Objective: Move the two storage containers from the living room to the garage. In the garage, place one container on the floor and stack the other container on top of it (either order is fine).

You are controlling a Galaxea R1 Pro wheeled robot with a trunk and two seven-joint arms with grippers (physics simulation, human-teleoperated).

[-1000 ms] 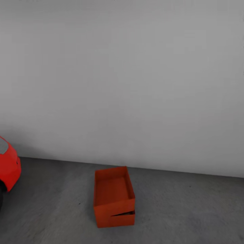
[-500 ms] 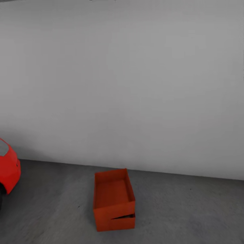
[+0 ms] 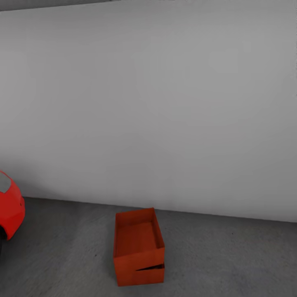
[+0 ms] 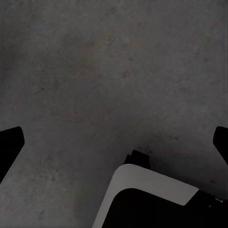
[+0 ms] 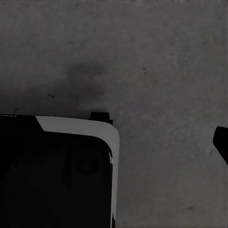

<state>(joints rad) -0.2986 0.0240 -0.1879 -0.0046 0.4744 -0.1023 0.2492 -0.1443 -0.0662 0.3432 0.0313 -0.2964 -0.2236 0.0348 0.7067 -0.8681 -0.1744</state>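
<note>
Both pincers gape wide and empty over the dark grey concrete floor, well clear of the stacked orange-red box bins, so back off straight

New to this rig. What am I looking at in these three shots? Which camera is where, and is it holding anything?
It is a simulated wheeled robot with two arms. The big picture is from its head camera: a white wall, dark grey floor, the nose of a red car, and the two orange-red storage containers, apparently one nested or stacked in the other, since a slit on the front shows a second edge. The other two pictures are from cameras on each wrist, looking down at the floor past parts of the robot's body. The left gripper has its dark fingertips wide apart with nothing between them. The right wrist picture shows one fingertip only.
</note>
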